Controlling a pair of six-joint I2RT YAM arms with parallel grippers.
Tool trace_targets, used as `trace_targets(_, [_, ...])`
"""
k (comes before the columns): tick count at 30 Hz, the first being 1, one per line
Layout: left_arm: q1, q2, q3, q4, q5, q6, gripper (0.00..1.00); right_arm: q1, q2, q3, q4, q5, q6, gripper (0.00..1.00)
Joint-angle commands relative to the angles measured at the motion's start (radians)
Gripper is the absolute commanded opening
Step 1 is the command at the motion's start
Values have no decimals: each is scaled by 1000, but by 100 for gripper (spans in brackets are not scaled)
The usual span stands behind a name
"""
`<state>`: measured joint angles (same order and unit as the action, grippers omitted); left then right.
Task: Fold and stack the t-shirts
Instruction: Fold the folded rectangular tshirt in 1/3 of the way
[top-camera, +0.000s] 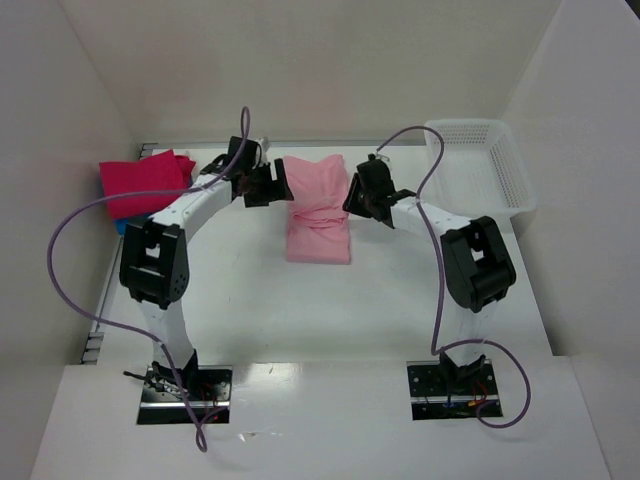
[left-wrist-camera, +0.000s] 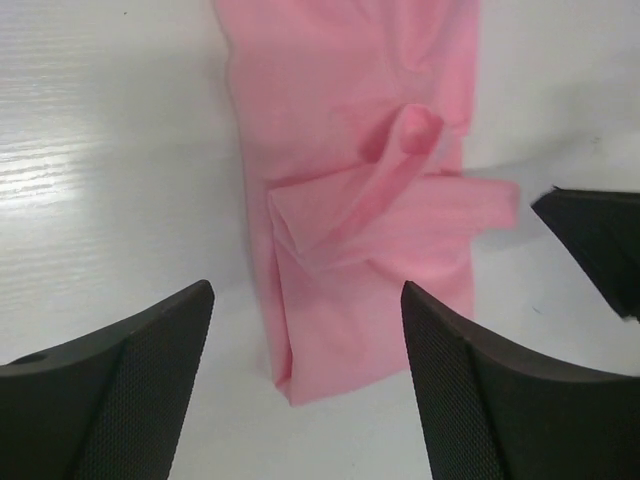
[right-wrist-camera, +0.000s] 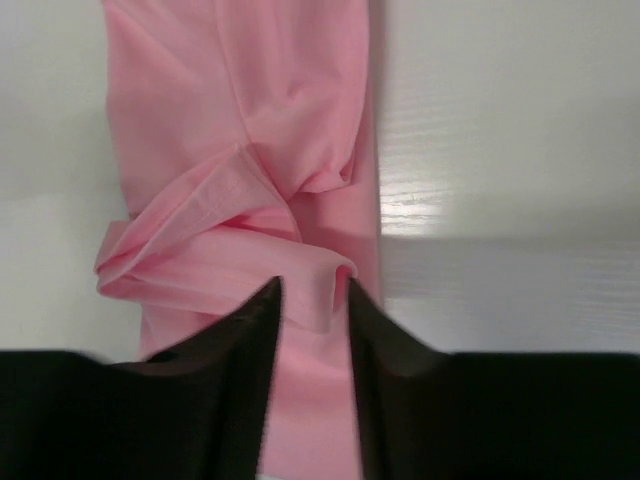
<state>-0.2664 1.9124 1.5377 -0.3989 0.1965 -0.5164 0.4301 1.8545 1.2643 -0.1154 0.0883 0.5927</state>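
Two folded t-shirts sit stacked at the far left corner of the bench: the magenta t-shirt on top, and the blue t-shirt showing only as a sliver beneath. Next comes your left pincer, hanging wide open over the left border of the light pink t-shirt and holding nothing. That shirt lies mid-bench toward the far edge, folded into a long strip and rumpled across its middle. Your right pincer is at its right border, jaws a little apart with a ridge of cloth in the gap. Whether they pinch it, you cannot tell. At the far right corner stands the white mesh basket. Expect the pink cloth to be light, limp and quick to slump. Take it at both corners of one short end, nipping through every layer.
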Motion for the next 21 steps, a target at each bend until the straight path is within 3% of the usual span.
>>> trace_targets(1, [9, -161, -91, 72, 97, 36, 82, -10, -133, 2, 63, -56, -43, 28])
trace_targets(2, [0, -177, -119, 96, 123, 33, 78, -10, -147, -17, 82, -113, -47, 24])
trace_targets(5, [-38, -205, -189, 126, 186, 27, 45, -10, -167, -72, 112, -205, -53, 11])
trace_targets(8, [-63, -205, -234, 141, 225, 23, 20, 1, -163, -113, 112, -231, -53, 8])
trace_targets(9, [-80, -205, -256, 150, 225, 15, 17, 1, -155, -127, 117, -244, -53, 8])
trace_targets(14, [-127, -182, -309, 193, 222, -22, 16, 15, -92, -138, 125, -284, -57, 8])
trace_targets(16, [-139, -147, -305, 193, 215, -22, 23, 35, -55, -138, 125, -291, -64, 8])
trace_targets(21, [-145, -88, -289, 193, 197, -22, 27, 44, 32, -100, 114, -302, -66, 8])
